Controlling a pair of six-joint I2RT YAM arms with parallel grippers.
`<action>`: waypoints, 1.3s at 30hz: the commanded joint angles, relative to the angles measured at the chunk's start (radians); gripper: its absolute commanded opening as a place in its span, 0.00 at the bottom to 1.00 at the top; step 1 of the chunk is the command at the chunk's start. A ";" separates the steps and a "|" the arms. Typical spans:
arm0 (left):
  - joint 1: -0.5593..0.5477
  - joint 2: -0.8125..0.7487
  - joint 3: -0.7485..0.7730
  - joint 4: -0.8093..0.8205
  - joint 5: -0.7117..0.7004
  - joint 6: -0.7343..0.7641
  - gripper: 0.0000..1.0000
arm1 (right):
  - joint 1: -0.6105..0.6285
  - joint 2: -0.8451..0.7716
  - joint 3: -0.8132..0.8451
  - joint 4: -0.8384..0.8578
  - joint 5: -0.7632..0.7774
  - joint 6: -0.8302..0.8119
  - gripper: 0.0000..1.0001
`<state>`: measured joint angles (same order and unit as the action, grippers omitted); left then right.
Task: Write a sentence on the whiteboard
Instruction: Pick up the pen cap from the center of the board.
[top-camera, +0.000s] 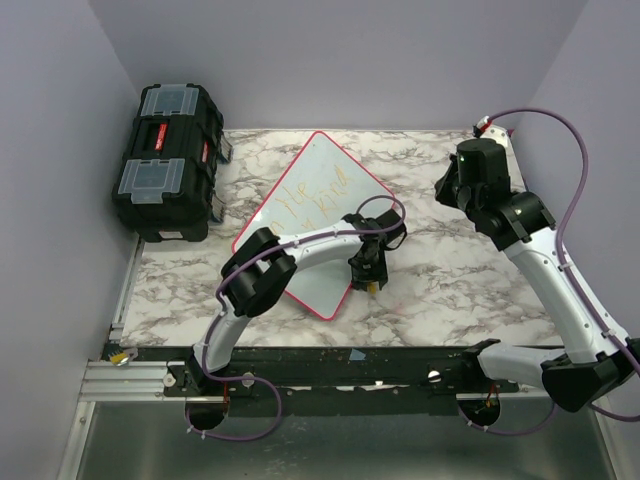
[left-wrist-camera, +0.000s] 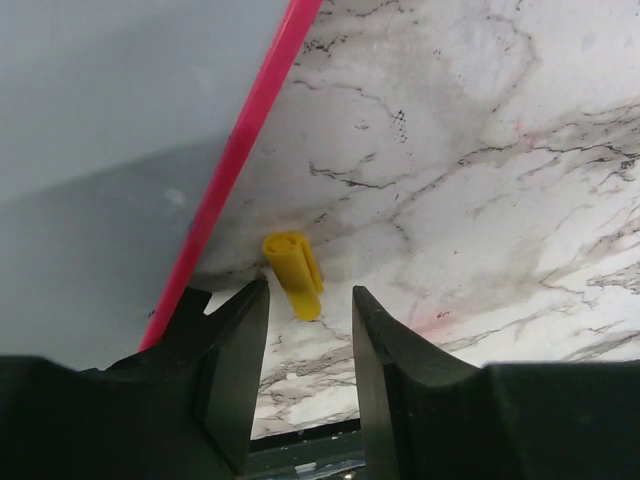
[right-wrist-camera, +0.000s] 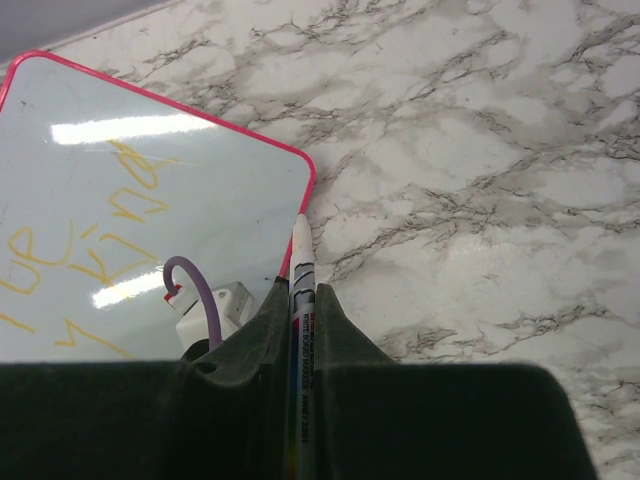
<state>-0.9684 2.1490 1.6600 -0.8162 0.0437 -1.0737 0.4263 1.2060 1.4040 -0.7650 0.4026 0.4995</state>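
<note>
The left hand (left-wrist-camera: 310, 290), jaws partly open and holding nothing, hangs over a small yellow plastic cap (left-wrist-camera: 293, 273) on the marble counter (top-camera: 450, 270), just right of the pink-framed glossy white whiteboard (top-camera: 322, 158). That whiteboard lies cornerwise mid-counter, bearing the yellow-orange handwritten sentence (top-camera: 312, 197). At far right the right hand (right-wrist-camera: 301, 295) grips a white marker pen (right-wrist-camera: 301, 245).

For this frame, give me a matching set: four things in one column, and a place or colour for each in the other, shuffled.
1 whiteboard marker
2 yellow cap
3 toolbox
4 sentence

A black, far left by the wall
B clamped in the right gripper
C lying on the marble tabletop beside the whiteboard and its pink frame
D yellow-orange letters on the whiteboard

Pairs: 1-B, 2-C, 3-A, 4-D
</note>
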 joint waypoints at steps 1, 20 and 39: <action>0.008 0.038 0.033 0.002 0.006 -0.019 0.38 | 0.006 -0.023 -0.012 -0.005 -0.011 -0.020 0.01; -0.010 0.095 0.086 -0.012 0.035 0.084 0.00 | 0.006 -0.037 -0.033 -0.002 0.005 -0.012 0.01; 0.009 -0.100 0.023 0.085 0.079 0.364 0.00 | 0.007 -0.054 0.046 -0.053 0.059 0.005 0.01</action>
<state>-0.9695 2.1799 1.7435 -0.8051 0.0723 -0.7929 0.4263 1.1824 1.4002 -0.7841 0.4171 0.4900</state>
